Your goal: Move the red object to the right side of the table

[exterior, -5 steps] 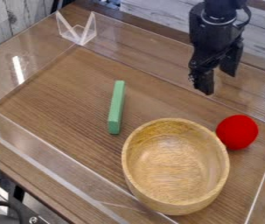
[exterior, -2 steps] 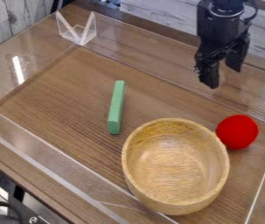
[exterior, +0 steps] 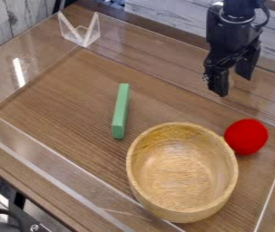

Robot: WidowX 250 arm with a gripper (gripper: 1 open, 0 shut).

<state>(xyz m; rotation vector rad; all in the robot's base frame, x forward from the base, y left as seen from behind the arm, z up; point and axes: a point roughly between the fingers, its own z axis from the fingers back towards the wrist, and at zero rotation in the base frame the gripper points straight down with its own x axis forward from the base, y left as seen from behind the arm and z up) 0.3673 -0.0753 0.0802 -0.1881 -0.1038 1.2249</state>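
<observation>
The gripper [exterior: 226, 80] hangs in the upper right of the frame, pointing down at the table [exterior: 67, 100], with its two fingers spread apart and nothing between them. The red object [exterior: 246, 136] lies on the wood at the right edge of the frame, below the gripper and apart from it, just beside the rim of the wooden bowl [exterior: 182, 170]. A green flat bar [exterior: 122, 111] lies near the centre, left of the bowl.

wooden bowl [exterior: 182, 171], green flat bar [exterior: 122, 111]
</observation>
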